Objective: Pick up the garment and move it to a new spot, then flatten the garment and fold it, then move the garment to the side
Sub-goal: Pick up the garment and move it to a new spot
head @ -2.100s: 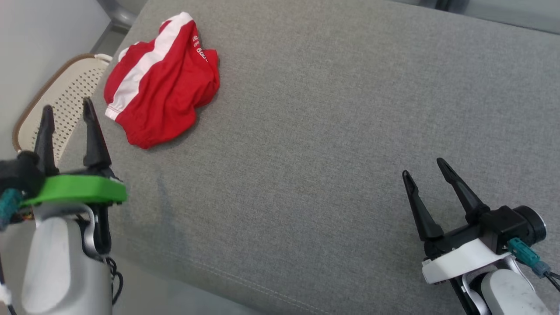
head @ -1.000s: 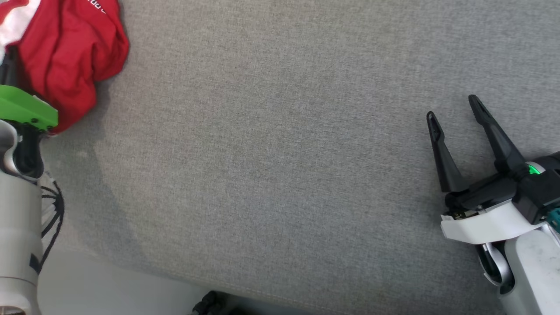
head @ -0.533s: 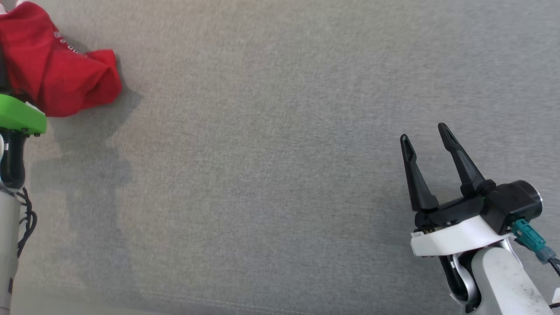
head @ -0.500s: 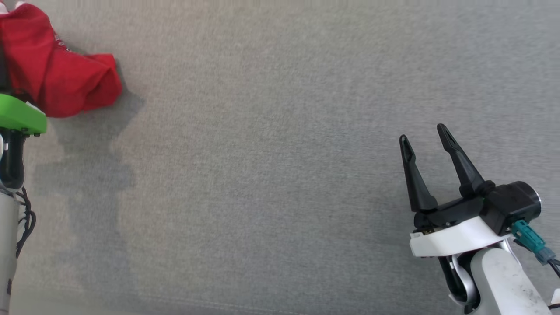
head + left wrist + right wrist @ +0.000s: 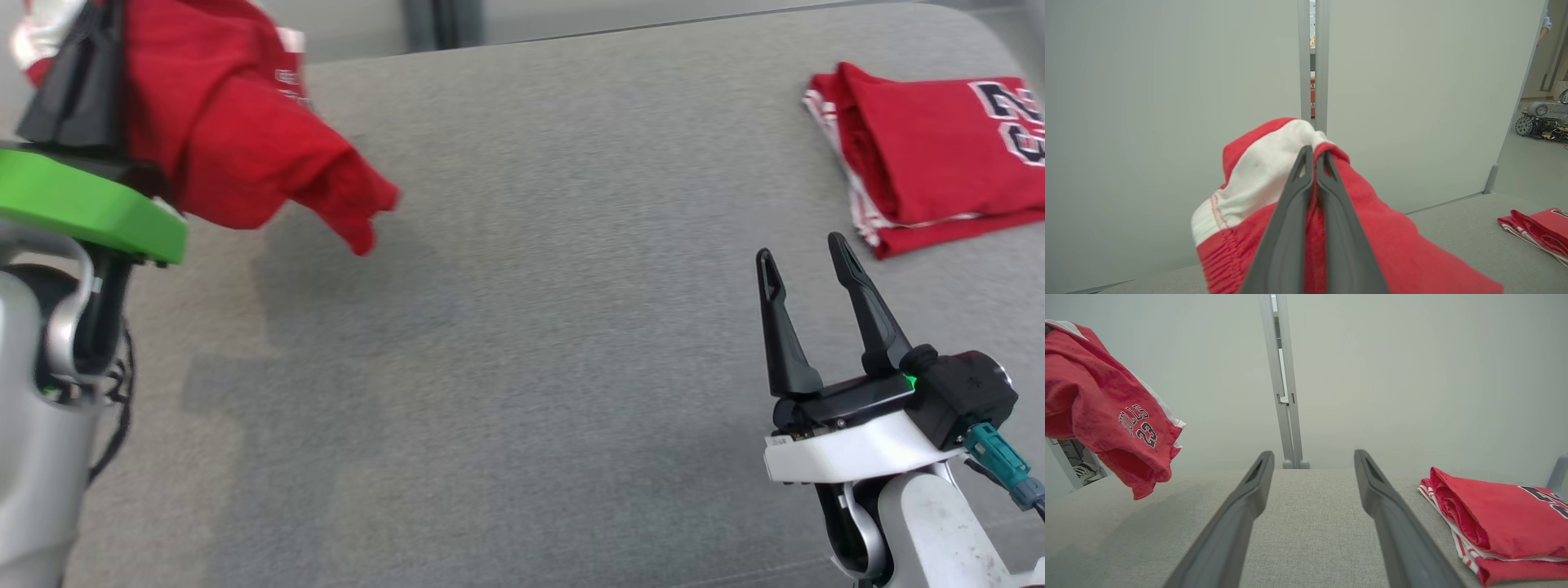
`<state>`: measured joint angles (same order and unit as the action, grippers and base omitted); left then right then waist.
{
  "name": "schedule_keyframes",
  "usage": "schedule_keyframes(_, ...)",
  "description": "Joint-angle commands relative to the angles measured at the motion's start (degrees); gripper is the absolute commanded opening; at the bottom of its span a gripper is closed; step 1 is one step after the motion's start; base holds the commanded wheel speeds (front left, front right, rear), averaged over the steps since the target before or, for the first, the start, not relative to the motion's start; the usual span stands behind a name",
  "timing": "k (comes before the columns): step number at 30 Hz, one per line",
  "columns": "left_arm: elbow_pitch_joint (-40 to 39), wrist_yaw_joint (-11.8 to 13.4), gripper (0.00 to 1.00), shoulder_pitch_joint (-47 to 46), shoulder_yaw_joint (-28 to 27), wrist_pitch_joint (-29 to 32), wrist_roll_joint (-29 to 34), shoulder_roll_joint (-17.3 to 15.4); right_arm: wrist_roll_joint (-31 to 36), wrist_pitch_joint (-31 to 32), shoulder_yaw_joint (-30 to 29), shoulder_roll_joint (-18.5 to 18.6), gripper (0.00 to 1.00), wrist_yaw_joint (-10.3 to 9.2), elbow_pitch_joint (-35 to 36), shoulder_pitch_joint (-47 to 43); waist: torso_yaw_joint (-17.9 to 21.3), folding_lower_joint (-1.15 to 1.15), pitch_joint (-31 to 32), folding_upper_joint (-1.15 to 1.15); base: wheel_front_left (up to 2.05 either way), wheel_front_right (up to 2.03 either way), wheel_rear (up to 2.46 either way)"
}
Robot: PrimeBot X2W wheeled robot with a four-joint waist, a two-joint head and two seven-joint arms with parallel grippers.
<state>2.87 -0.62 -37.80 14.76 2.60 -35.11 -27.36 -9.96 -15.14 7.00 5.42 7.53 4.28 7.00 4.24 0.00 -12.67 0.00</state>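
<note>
**Garment aloft at the left, landing room in the middle**

At the left, the left gripper [image 5: 1314,153] is clamped tight on a bunch of the red garment [image 5: 237,139] near its white band, holding it clear of the grey cushion [image 5: 522,351]. The garment hangs crumpled, its printed end drooping toward the middle. Such a lift suits carrying it to a fresh spot, and the stretch of cushion between the 2 grippers looks the likely one. Further right, the right gripper [image 5: 800,247] hovers low with jaws spread, holding nothing — probably waiting to help flatten. At the far right lies 1 folded red jersey [image 5: 931,155], which any spreading should keep away from.
</note>
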Motion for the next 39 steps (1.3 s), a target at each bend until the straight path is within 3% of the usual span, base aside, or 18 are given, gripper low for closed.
schedule_keyframes(1,-1.13,0.57,0.00,1.62,0.70,0.54,0.49,0.79,0.20,0.01,-0.06,-0.27,1.00,-0.09,-0.02,-1.16,8.22,0.00,4.01,0.00,0.00,0.00,0.00)
schedule_keyframes(5,-2.55,1.18,0.00,4.11,4.54,1.52,1.37,3.39,0.32,0.01,-0.56,-0.77,1.00,-0.09,0.16,-1.13,10.50,0.00,3.73,0.00,0.00,0.00,0.00)
schedule_keyframes(10,1.39,1.01,0.00,7.96,11.39,-0.66,6.27,6.00,0.15,0.01,-0.58,-1.20,1.00,-0.09,0.54,-0.32,11.76,0.00,2.44,0.00,0.00,0.00,0.00)
schedule_keyframes(22,28.58,-2.38,0.00,11.87,24.79,-14.92,13.09,18.76,0.37,0.01,0.47,-1.67,1.00,-0.09,-0.28,-1.21,9.20,0.00,1.54,0.00,0.00,0.00,0.00)
schedule_keyframes(23,30.15,-2.71,0.45,11.46,25.38,-15.76,13.18,19.87,0.34,0.01,0.66,-1.58,1.00,-0.09,-0.34,-1.35,8.61,0.00,1.82,0.00,0.00,0.00,0.00)
schedule_keyframes(24,30.75,-2.79,1.00,10.99,25.55,-16.37,13.56,20.48,0.33,0.01,0.83,-1.50,1.00,-0.09,-0.39,-1.50,8.10,0.00,2.06,0.00,0.00,0.00,0.00)
schedule_keyframes(27,30.72,-0.64,1.00,9.67,25.51,-17.54,15.53,21.91,0.20,0.01,1.11,-1.15,1.00,-0.09,-0.88,-2.47,5.82,0.00,3.40,0.00,0.00,0.00,0.00)
schedule_keyframes(30,25.79,1.40,1.00,10.75,23.45,-17.82,16.82,22.64,-0.02,0.01,1.71,-0.98,1.00,-0.09,-1.48,-3.36,3.76,0.00,5.06,0.00,0.00,0.00,0.00)
schedule_keyframes(39,9.89,5.95,1.00,23.61,12.15,-17.79,18.74,20.17,-0.55,0.01,2.92,-1.08,1.00,-0.09,-3.24,-6.83,-2.24,0.00,11.39,0.00,0.00,0.00,0.00)
